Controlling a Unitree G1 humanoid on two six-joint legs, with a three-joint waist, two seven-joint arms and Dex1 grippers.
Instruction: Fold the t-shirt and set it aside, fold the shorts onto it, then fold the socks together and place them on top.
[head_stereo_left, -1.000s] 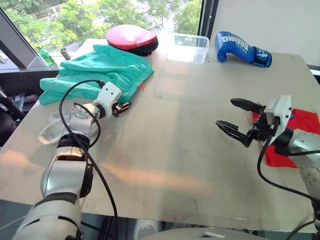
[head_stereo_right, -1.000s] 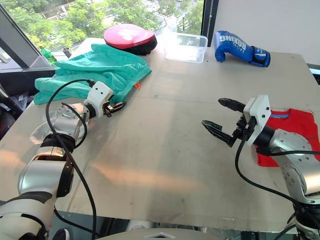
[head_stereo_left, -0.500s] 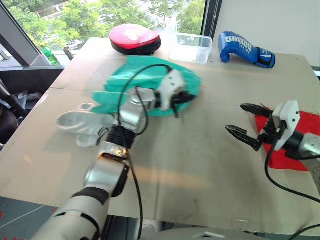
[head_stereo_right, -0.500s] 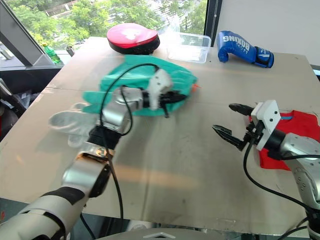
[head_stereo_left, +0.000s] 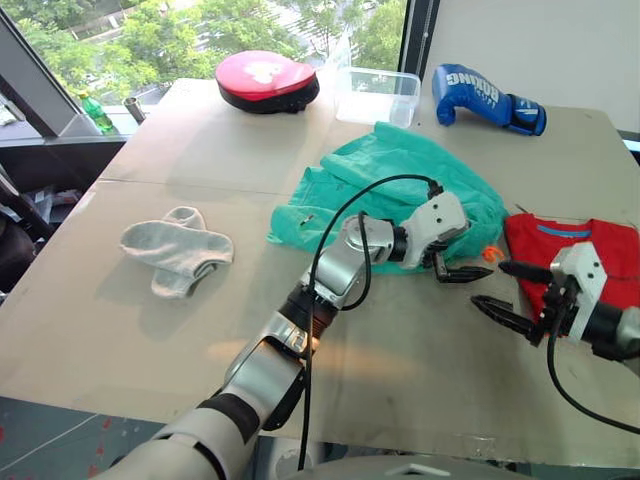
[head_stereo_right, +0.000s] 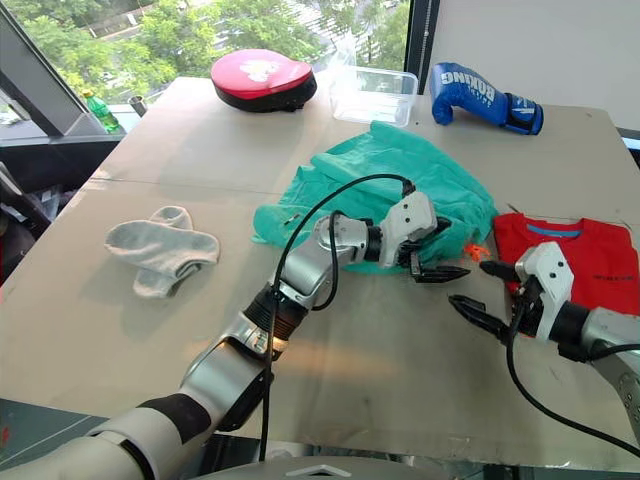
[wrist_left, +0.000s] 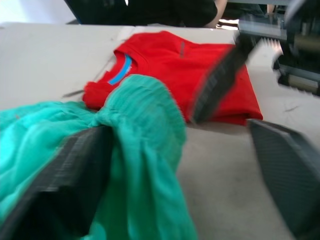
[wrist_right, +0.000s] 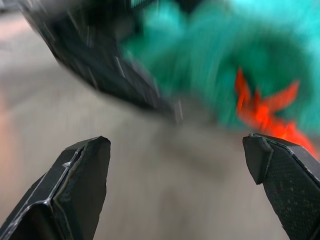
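The teal shorts (head_stereo_left: 400, 185) lie bunched in the middle-right of the table, their orange drawstring (head_stereo_left: 487, 252) trailing toward the red t-shirt (head_stereo_left: 585, 250), which lies folded by the right edge. My left gripper (head_stereo_left: 468, 254) reaches across to the shorts' right edge and is open, with teal fabric (wrist_left: 140, 150) draped against one finger. My right gripper (head_stereo_left: 490, 283) hovers open just in front of the t-shirt, a short way from the left gripper, with nothing between its fingers. The grey socks (head_stereo_left: 175, 250) lie loosely crossed on the left of the table.
At the table's far edge are a red-pink round pad (head_stereo_left: 265, 78), a clear plastic container (head_stereo_left: 378, 95) and a blue boxing glove (head_stereo_left: 485, 95). Bare tabletop (head_stereo_left: 300, 400) stretches along the near side and between socks and shorts.
My left arm has dragged the shorts from the far left across to the t-shirt's side, and its fingers have opened. The socks now lie uncovered. The right gripper has stayed open.
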